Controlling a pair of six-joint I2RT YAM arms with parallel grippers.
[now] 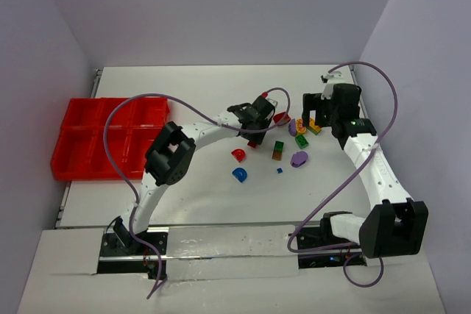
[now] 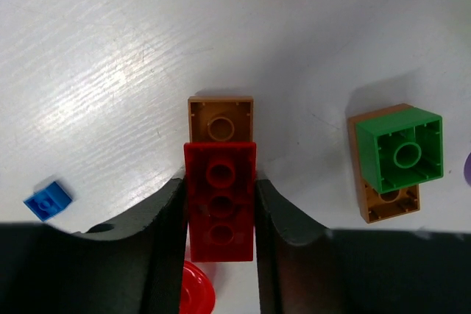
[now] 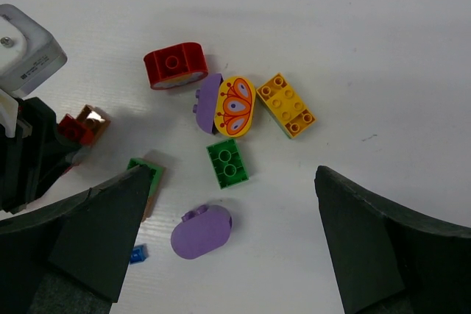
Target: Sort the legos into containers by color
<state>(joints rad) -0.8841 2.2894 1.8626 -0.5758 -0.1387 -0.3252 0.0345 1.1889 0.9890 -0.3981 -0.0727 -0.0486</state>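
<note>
My left gripper (image 2: 221, 237) is shut on a red studded brick (image 2: 221, 204), with its jaws pressed against both long sides. The brick overlaps an orange-brown brick (image 2: 221, 117). In the top view this gripper (image 1: 254, 134) is at mid-table, far right of the red containers (image 1: 110, 137). My right gripper (image 3: 235, 255) is open and empty above a purple rounded piece (image 3: 201, 232) and a green brick (image 3: 227, 162). A yellow brick (image 3: 286, 104), a butterfly-printed oval (image 3: 235, 106) and a red arch (image 3: 175, 64) lie beyond them.
A green brick on an orange-brown one (image 2: 401, 154) lies right of my left gripper, and a tiny blue bit (image 2: 48, 200) lies to its left. A red arch (image 1: 238, 154) and a blue arch (image 1: 240, 174) lie nearer the arm bases. The right gripper (image 1: 307, 119) hangs over the lego cluster.
</note>
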